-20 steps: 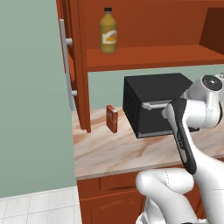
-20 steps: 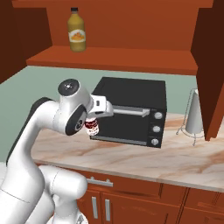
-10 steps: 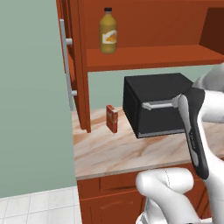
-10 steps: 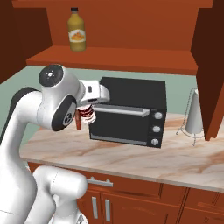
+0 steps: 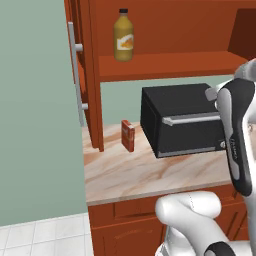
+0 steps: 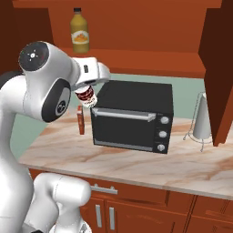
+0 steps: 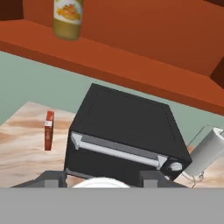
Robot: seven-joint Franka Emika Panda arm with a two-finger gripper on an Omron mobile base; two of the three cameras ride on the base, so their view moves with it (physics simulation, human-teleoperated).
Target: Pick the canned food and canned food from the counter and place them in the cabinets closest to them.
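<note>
From my right base view the gripper (image 6: 86, 93) is clamped on the red-labelled can (image 6: 86, 96), lifted above the counter (image 6: 136, 159) before the oven (image 6: 132, 116); my hand view adds the can's white top (image 7: 101, 183).

Kitchen; oven (image 5: 182, 120), counter (image 5: 150, 172), cabinets (image 5: 170, 35)

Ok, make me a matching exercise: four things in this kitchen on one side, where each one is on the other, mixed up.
Things:
1. red-labelled can
2. yellow-labelled bottle
3. flat red box
4. black oven

Places:
A. standing on the cabinet shelf
B. on the counter, its door with a silver handle
C. held in the hand, up off the counter
D. upright on the counter, left of the oven

Pairs: 1-C, 2-A, 3-D, 4-B
</note>
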